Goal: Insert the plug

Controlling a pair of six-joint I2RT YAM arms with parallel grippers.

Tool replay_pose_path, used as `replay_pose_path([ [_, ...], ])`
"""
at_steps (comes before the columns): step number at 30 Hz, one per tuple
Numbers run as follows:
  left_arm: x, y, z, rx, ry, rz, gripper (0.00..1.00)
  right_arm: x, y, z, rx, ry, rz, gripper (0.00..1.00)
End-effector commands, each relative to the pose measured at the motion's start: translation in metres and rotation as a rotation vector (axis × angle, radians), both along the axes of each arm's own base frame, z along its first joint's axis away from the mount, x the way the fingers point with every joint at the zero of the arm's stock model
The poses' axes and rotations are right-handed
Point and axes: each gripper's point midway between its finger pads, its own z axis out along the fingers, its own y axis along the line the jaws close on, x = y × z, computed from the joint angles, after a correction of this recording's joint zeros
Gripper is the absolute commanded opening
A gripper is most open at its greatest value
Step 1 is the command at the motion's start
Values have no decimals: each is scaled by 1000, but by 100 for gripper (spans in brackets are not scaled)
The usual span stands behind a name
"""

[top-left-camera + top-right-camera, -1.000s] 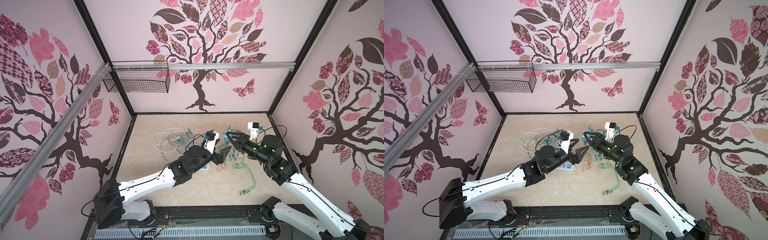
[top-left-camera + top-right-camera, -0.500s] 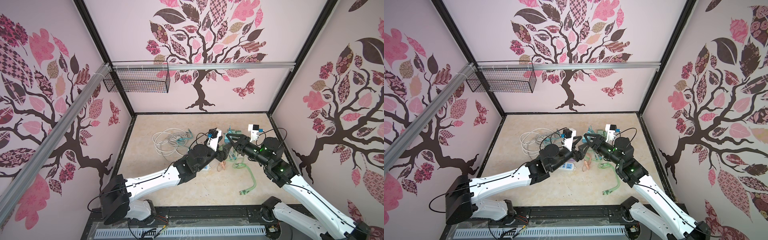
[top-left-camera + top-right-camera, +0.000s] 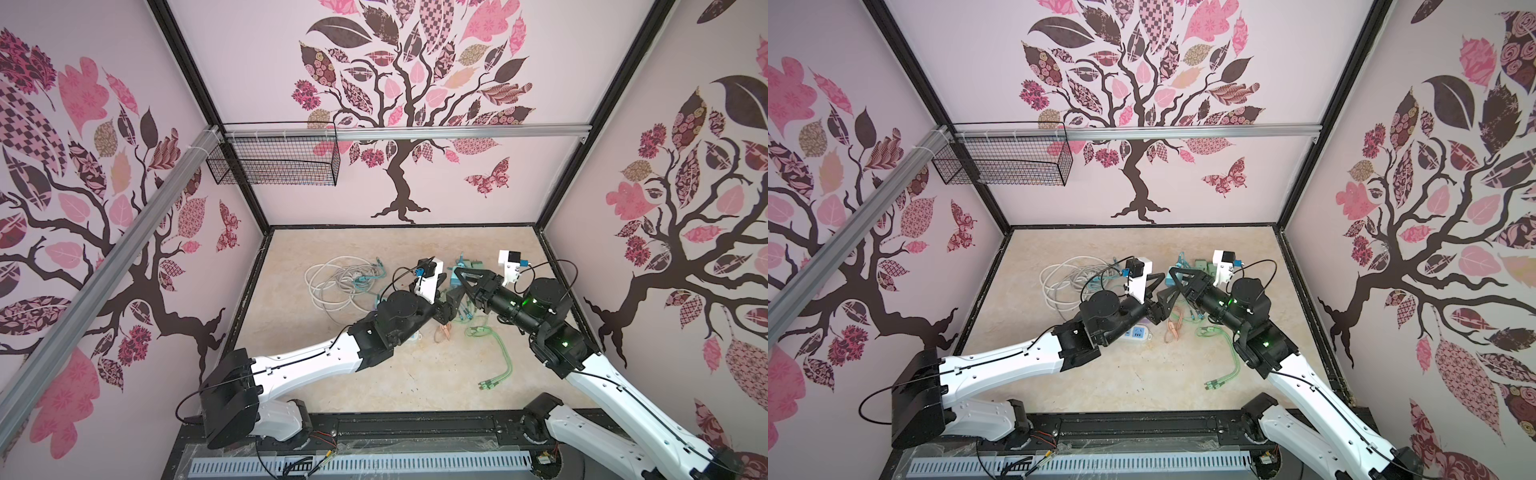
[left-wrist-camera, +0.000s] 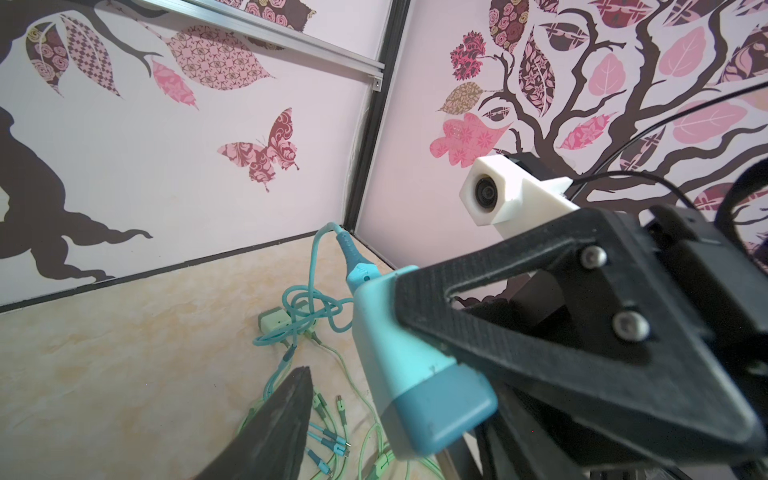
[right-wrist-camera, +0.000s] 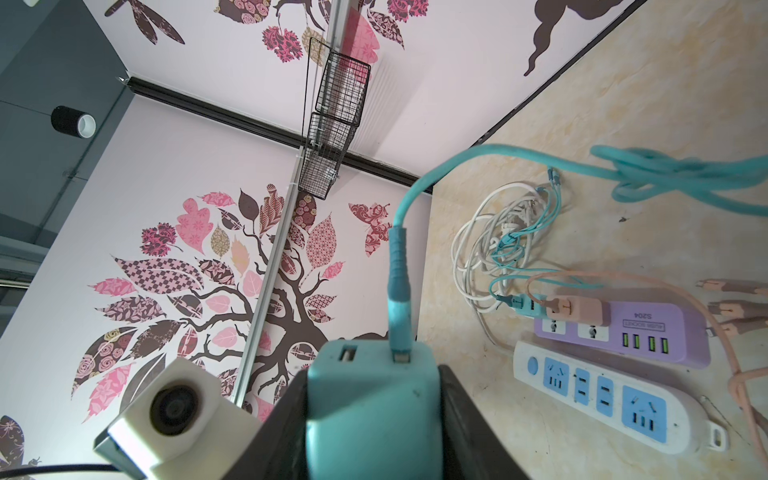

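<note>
Carrying the teal rectangular plastic charger plug (image 5: pixel 370 407) aloft over the middle of the beige marbled bench (image 3: pixel 1100 374), clenching its two flat sides between the fingers (image 5: pixel 465 419) of the right gripper (image 5: pixel 370 386) and trailing a teal charging cable (image 5: pixel 399 257) from one of its two ports. Judging the step as transport or hand-over, with insertion not yet begun. Hovering the left gripper (image 3: pixel 1163 289) just beside the plug, spread and grasping nothing, showing a gap between its one visible finger (image 4: pixel 274 428) and the plug's darker end. Needing next, probably: turning the prongs, hidden here, downward and lining them up over a free outlet on the white-and-blue plastic power strip (image 5: pixel 611 399) or the lilac power strip (image 5: pixel 648 328), both lying side by side on the bench. Minding the trailing cable plus the loose green cable (image 3: pixel 1214 382) and the peach cable (image 3: pixel 1173 328) lying near the strips. Having ample bare bench toward the front edge; staying well apart from the side walls.
</note>
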Motion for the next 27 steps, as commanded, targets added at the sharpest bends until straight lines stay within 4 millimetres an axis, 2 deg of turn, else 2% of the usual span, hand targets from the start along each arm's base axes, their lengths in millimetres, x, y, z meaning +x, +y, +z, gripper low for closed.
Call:
replay_pose_path([
  [1,10,10,25,-67,-22,67,62,-10,3,12,39,-34,39,30],
  [5,13,11,24,-79,-11,86,57,-11,7,12,40,-31,55,30],
  [12,12,13,25,-84,-9,86,43,-13,7,10,42,-34,59,32],
  [22,8,22,26,-105,3,88,25,-18,5,19,10,-91,63,54],
  [27,-1,35,38,-124,-9,73,21,-24,5,22,-68,-145,87,69],
])
